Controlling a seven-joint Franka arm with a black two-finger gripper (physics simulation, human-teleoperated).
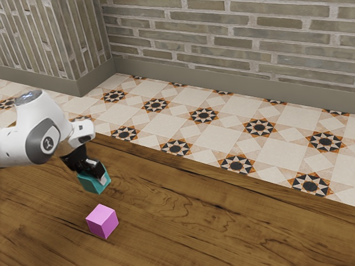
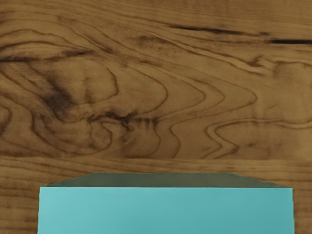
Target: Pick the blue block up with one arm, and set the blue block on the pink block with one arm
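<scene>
1. Gripping the blue block (image 1: pixel 93 183) from two opposite sides, the jaws are clenched on its upper part, as the exterior view shows at the end of the white arm (image 1: pixel 33 136).
2. That block is teal-blue, plain and smooth-faced, with sharp edges and no markings. One of its faces is shaded darker than the others.
3. In the wrist view the blue block (image 2: pixel 165 209) sits right under the jaws as a broad, flat, pale turquoise face, with a thin darker greenish face along its far edge.
4. It looks close to a cube, so I cannot tell any long axis. No side reads clearly longer than the others in the exterior view.
5. It hangs tilted between the jaws, not level, with one lower corner pointing down at the desk (image 1: pixel 222 221).
6. It appears lifted clear of the desk, with a soft shadow on the wood just beneath the jaws.
7. The pink block (image 1: pixel 102 220) rests on the desk below the jaws and slightly to the exterior view's right of them, near the held block but apart from it. It too is cube-like, with one corner turned to the camera.
8. Beyond the jaws the brown, grained desk ends at a patterned tiled floor (image 1: pixel 233 122), backed by a grey brick wall (image 1: pixel 233 33).
</scene>
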